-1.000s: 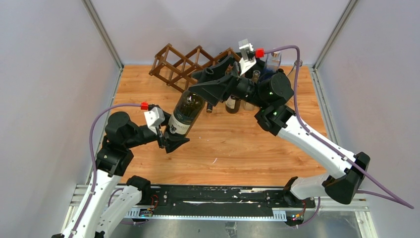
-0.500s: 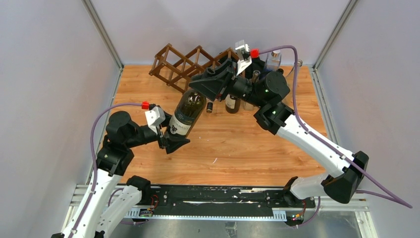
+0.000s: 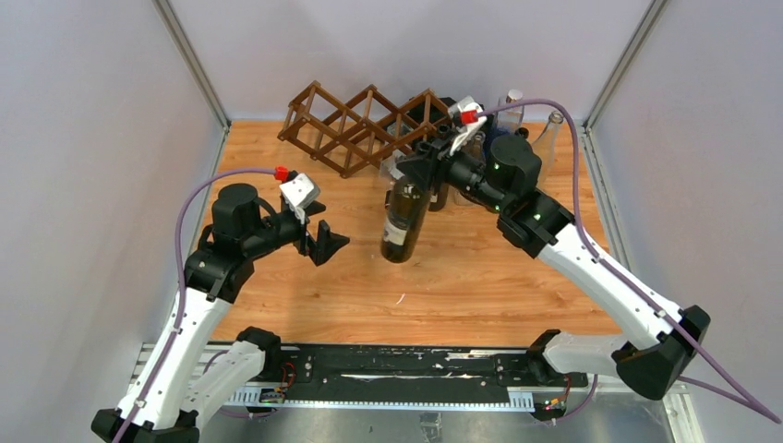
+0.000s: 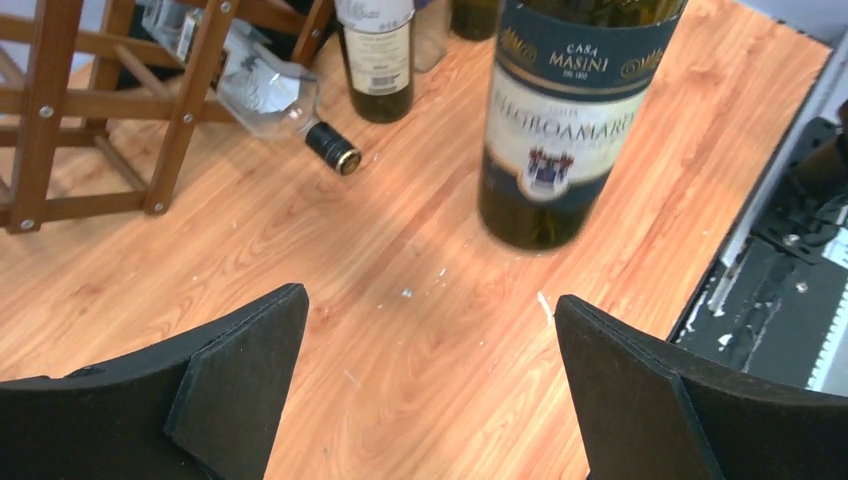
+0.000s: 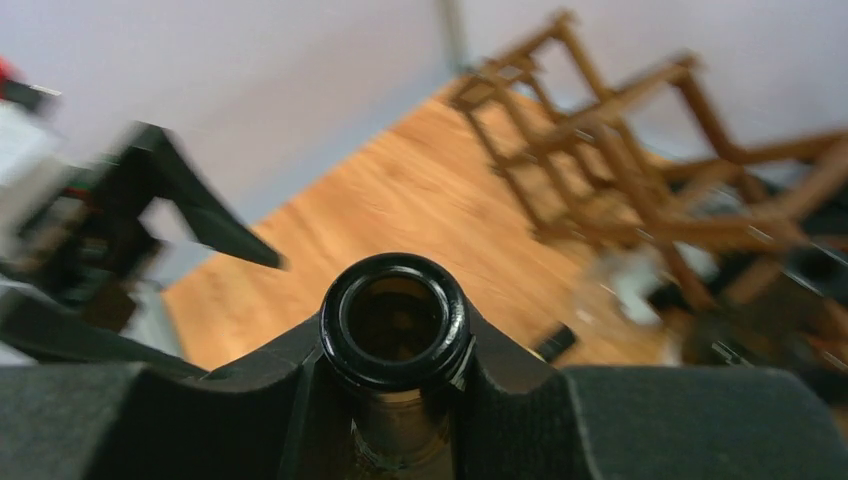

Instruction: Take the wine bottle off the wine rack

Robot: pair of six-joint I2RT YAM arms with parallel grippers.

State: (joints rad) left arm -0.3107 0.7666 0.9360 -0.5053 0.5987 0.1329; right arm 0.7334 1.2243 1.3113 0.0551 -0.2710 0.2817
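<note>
One grip only: wine bottle [image 3: 403, 220] upright at frame centre, clamped by its neck in the closed right gripper [image 3: 418, 173], apart from the wine rack [image 3: 355, 125] above; left gripper [image 3: 325, 242] spread wide, empty, probably unneeded for support.

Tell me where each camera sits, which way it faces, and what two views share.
Top external: above and behind the robot, looking down on the table and wine rack; both arms show.
Left wrist: on the left gripper, facing across the table at the wine bottle; its open fingers show.
Right wrist: on the right gripper, looking down onto the bottle's open mouth; its fingers clamp the neck.
Shared: both wrist views show the bottle and the rack.
</note>
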